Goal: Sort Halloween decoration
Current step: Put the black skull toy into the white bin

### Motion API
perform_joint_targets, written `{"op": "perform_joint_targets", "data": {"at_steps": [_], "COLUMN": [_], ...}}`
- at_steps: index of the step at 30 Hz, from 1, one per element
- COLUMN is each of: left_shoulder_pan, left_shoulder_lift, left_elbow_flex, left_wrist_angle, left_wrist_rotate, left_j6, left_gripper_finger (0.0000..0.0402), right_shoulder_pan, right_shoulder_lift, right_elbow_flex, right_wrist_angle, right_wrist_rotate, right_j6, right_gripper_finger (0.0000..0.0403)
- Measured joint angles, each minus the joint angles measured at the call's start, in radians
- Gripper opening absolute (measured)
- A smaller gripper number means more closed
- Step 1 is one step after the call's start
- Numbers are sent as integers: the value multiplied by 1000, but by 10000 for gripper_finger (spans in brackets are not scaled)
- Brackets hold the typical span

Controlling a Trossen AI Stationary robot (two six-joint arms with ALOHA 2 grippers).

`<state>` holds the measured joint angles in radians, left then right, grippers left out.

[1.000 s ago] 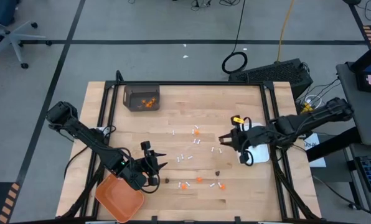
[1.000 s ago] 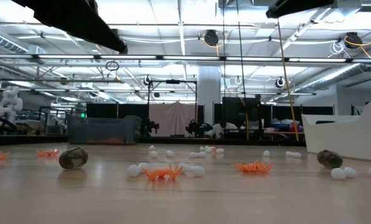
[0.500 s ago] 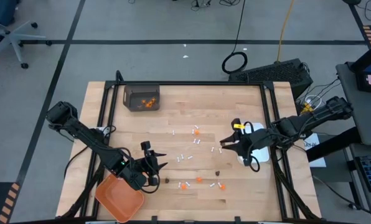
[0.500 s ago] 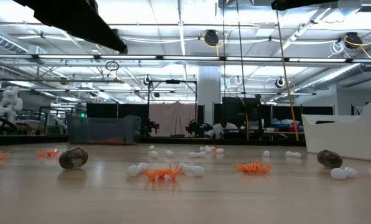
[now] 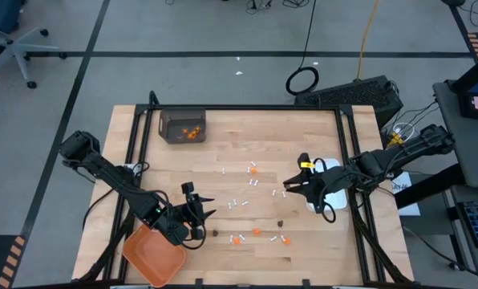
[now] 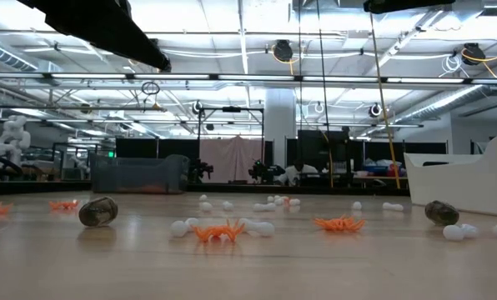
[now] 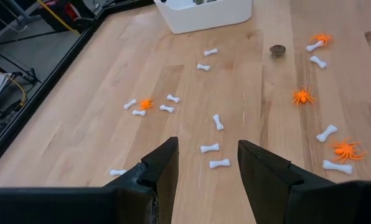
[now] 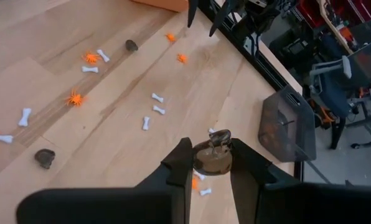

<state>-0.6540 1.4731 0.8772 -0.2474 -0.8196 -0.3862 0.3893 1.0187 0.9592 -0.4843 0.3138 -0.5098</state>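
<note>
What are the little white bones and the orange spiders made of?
The bones look like hard, smooth white plastic: every one has the same moulded shape. The spiders look like bright orange plastic, maybe bendy, with thin legs. It is hard to be sure from here.

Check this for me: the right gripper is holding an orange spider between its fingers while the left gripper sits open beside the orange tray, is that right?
Not quite. The right gripper holds a dark brown-black piece, not an orange spider; the right wrist view shows it pinched between the fingers. The left gripper is indeed open beside the orange tray.
</note>
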Motion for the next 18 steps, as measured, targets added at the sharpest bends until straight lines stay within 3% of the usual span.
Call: {"op": "perform_joint_targets", "data": {"at_steps": [9,18], "left_shoulder_pan": [0,0], "left_shoulder_lift": [0,0], "left_elbow_flex": [0,0], "left_wrist_angle": [0,0], "left_wrist_rotate": [0,0], "left_j6": [0,0], "left_gripper_finger": [164,164], "right_shoulder_pan": [0,0], "right_shoulder_lift": [0,0], "right_elbow_flex": [0,0], "right_wrist_angle": [0,-5], "right_wrist_rotate": [0,-1], "right_j6": [1,145], "right_gripper_finger": [52,52]}}
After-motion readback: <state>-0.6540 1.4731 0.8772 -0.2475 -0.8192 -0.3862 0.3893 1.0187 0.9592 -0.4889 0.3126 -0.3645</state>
